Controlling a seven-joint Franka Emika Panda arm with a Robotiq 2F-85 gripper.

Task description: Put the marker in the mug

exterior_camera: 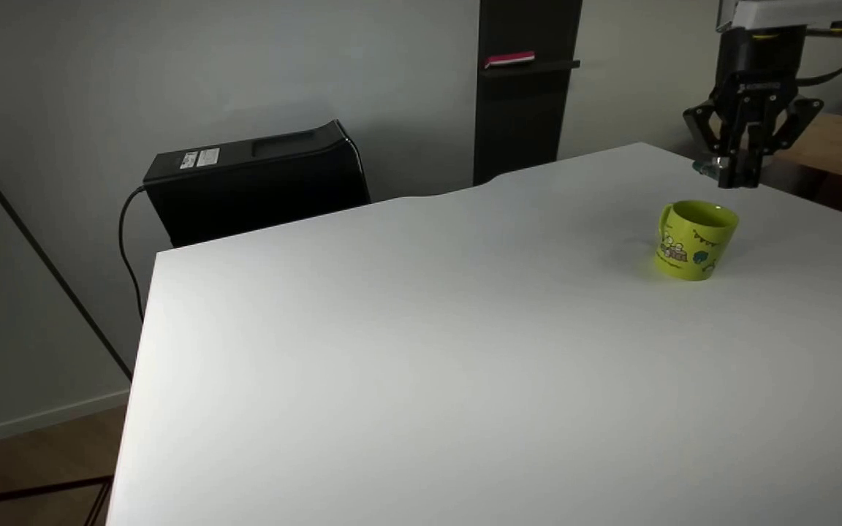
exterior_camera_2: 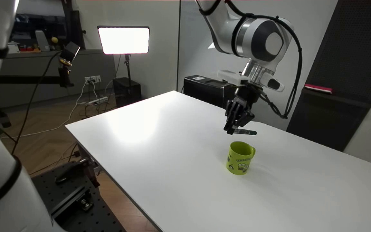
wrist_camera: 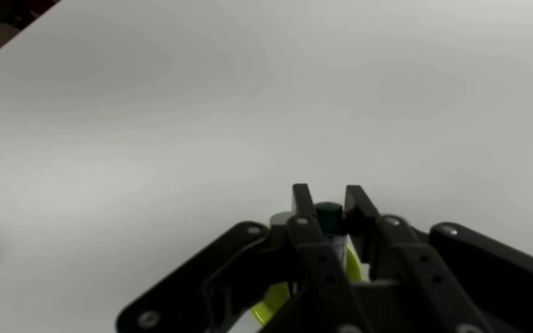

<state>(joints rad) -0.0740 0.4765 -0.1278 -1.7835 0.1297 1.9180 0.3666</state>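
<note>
One cylindrical marker (exterior_camera_2: 246, 131) in the gripper (wrist_camera: 330, 200), glossy mug (exterior_camera_2: 239, 159) below

Wht. tbl (exterior_camera_2: 172, 154), flat smooth top; we get a bright glare patch (exterior_camera_2: 134, 129) on it in an exterior view. Directly on it we log 1 mug (exterior_camera_2: 239, 162): yel.-green, upright, mouth up, handle at side, printed figs. on its wall. Stands well in from tbl edges, faint shadow (exterior_camera: 644, 243) beside it. In wrist view we see only bits of it.

I see a bright light panel (exterior_camera_2: 123, 40) glaring off the desk (exterior_camera_2: 185, 180), while my wrist view looks dim and soft.
</note>
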